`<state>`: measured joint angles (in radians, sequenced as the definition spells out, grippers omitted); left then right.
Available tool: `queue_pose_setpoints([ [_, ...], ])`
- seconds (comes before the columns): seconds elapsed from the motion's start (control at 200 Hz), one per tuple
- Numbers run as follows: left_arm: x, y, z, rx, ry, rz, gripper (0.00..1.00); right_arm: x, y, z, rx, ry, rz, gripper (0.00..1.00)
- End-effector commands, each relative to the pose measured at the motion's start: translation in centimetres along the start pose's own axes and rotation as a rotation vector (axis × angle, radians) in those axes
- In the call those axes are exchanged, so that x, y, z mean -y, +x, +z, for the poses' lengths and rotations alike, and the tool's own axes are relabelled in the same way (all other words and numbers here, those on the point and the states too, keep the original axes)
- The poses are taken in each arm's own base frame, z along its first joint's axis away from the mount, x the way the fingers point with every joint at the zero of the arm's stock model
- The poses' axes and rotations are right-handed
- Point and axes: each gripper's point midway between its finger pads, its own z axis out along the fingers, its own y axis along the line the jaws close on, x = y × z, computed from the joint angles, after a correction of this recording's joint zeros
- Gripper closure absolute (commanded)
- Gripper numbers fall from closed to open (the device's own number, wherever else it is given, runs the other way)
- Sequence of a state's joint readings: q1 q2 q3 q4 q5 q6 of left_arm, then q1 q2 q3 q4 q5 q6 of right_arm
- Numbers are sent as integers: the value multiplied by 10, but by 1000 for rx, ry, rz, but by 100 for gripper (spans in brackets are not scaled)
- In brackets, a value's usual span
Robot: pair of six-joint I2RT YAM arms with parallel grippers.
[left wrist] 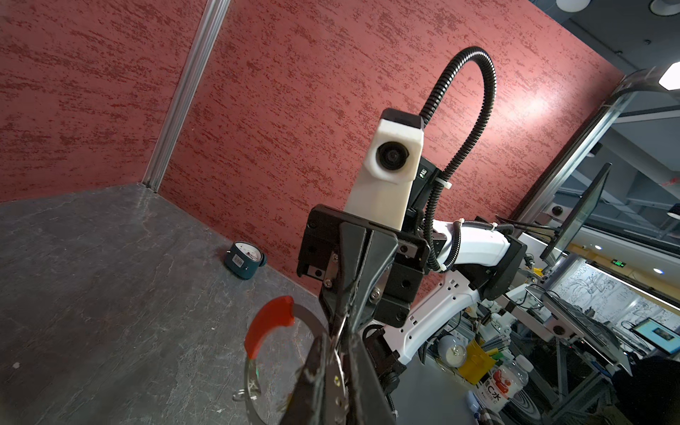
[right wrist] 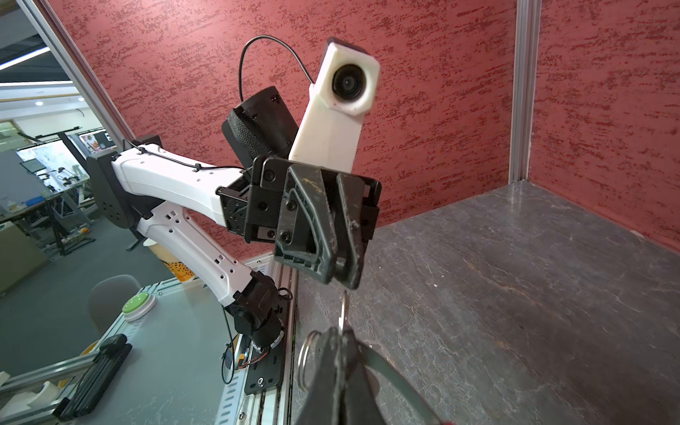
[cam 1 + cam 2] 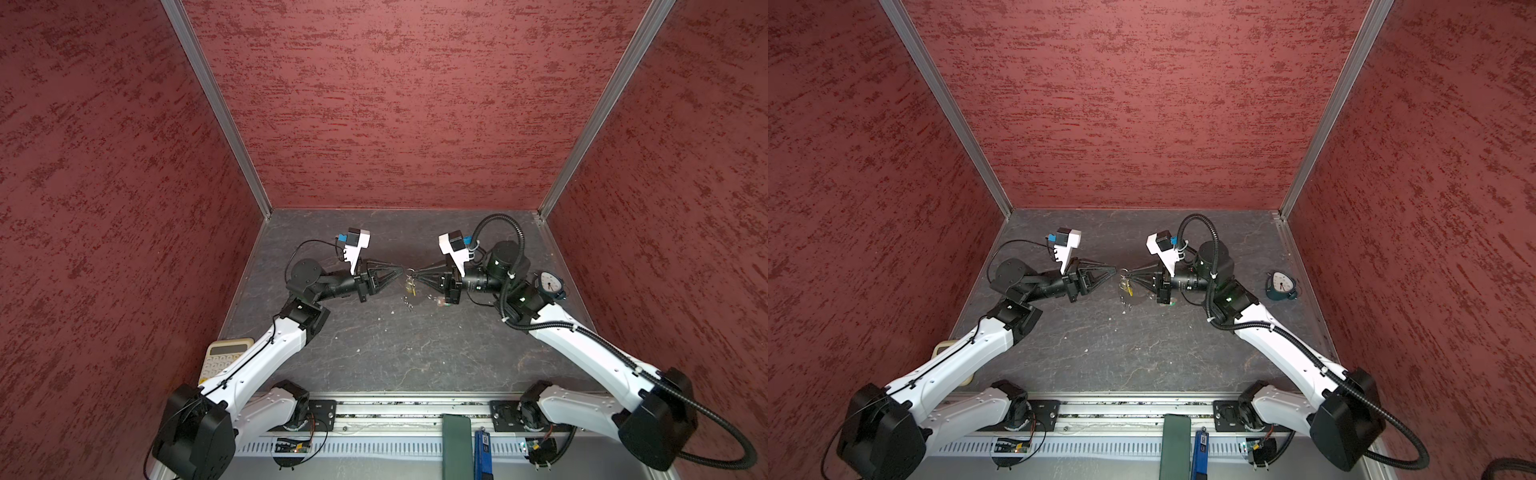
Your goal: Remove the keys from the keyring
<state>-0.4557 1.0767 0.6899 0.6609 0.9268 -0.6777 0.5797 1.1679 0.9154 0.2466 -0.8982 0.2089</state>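
Keyring (image 1: 270, 323) clamped in fully closed jaws of right gripper (image 3: 414, 275), held above desk (image 3: 395, 353), letting keys (image 3: 410, 287) dangle free beneath. Left gripper (image 3: 400, 271) nose to nose, jaws narrowed to a slit at a small ring; actual hold unclear, presumably for working it off.

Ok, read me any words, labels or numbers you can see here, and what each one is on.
"C水": label of the plastic bottle beyond the cell, left wrist view.
Too small or blurred to read: teal dial face, its sticker, calculator keys, green sign.
No writing shows on the keyring.
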Motion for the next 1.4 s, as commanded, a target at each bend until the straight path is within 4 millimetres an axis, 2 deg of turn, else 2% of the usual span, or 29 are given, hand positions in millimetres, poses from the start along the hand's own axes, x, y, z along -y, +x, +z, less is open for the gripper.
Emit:
queue_pose_setpoints([
  [0.0,17,4,7,-35,70,52,86,-6,-10,-2,31,-27,-45,100],
  [0.195,10,11,9,-52,18,26,88,-5,-18,-4,54,-9,-69,100],
  [0.265,17,12,9,-49,44,25,85,-2,-21,-5,64,10,-75,100],
  [0.411,32,25,15,-99,111,2,86,7,-27,-5,85,58,-78,100],
  [0.556,36,30,18,-119,126,-11,84,8,-30,-3,91,47,-81,100],
  [0.686,37,22,13,-88,75,20,80,8,-29,-2,79,40,-92,100],
  [0.857,43,5,-4,-3,-36,117,76,7,-28,-3,68,17,-97,100],
  [0.917,39,0,-9,19,-94,163,77,5,-26,-3,60,-1,-97,100],
  [0.977,32,-5,-12,33,-134,189,82,3,-25,-2,54,-20,-95,100],
  [1.152,4,-17,-16,64,-131,125,88,-5,-22,-1,42,-79,-82,100],
  [1.232,8,-23,-12,72,-76,136,87,-6,-21,-1,43,-86,-77,100],
  [1.302,12,-18,-5,48,-31,134,83,-7,-22,-1,48,-93,-73,100],
  [1.398,20,-11,-1,17,12,137,82,-8,-23,-1,56,-99,-69,100],
])
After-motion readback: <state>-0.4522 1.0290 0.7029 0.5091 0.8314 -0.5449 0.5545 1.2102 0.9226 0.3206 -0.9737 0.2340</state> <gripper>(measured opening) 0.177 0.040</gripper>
